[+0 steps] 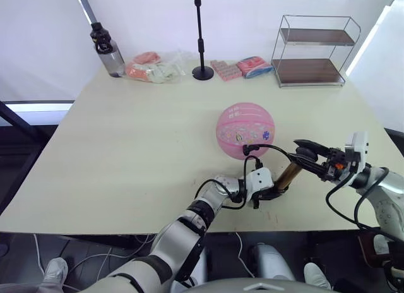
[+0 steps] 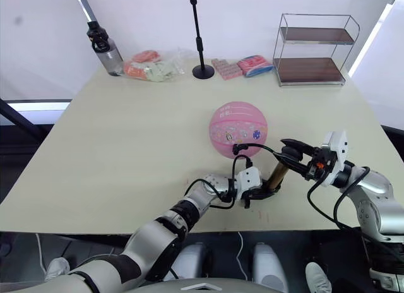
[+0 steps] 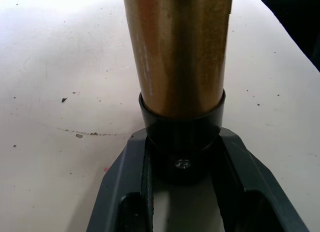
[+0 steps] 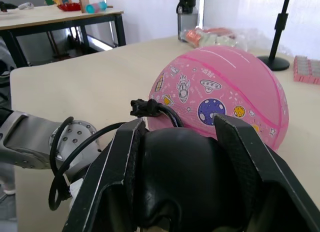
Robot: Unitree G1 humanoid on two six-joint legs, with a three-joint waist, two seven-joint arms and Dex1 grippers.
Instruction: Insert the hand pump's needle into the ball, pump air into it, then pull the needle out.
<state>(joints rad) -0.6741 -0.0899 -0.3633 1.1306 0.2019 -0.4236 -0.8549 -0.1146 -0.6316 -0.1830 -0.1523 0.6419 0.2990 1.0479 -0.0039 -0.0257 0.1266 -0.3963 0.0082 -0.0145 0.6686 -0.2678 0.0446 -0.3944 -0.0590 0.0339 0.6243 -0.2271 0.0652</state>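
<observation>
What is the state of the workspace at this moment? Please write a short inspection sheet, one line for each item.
Surface: beige table, few small marks.
Job's things: round pink ball; hand pump tilted beside it, hose reaching the ball.
Clutter: water bottle, packets, black stand, wire shelf along the far edge.
Grippers: left gripper shut on the pump's foot; right gripper shut on its handle.
Cables: black wires on both wrists.
Surroundings: another table nearby.
</observation>
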